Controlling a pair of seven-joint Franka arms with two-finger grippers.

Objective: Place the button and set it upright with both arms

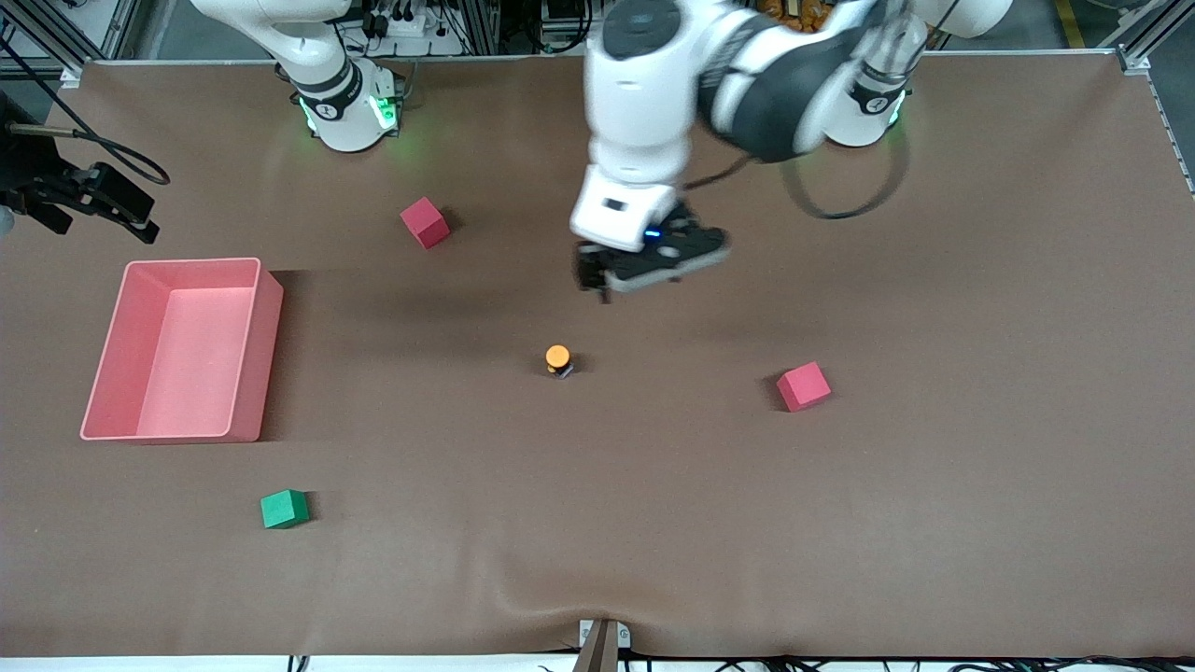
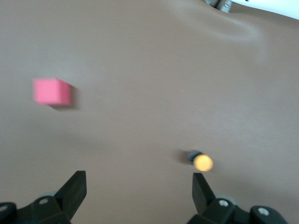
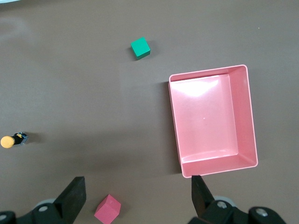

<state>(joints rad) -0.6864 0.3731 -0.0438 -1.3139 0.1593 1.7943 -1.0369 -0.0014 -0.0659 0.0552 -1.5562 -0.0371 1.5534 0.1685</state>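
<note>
The button (image 1: pixel 558 359) has an orange cap on a small black body and sits mid-table. It stands upright. My left gripper (image 1: pixel 637 273) hangs open and empty over the table, a little farther from the front camera than the button. In the left wrist view the button (image 2: pixel 202 162) lies just off one fingertip (image 2: pixel 202 186) of the left gripper (image 2: pixel 139 191). My right gripper (image 3: pixel 138 196) is open and empty, high over the table. The right wrist view also shows the button (image 3: pixel 11 140). The right gripper is at the left edge of the front view.
A pink bin (image 1: pixel 250 355) stands toward the right arm's end; it also shows in the right wrist view (image 3: pixel 209 73). Two red cubes (image 1: pixel 425 222) (image 1: pixel 803 386) and a green cube (image 1: pixel 284 509) lie on the table. My right gripper (image 1: pixel 84 196) overhangs the table edge.
</note>
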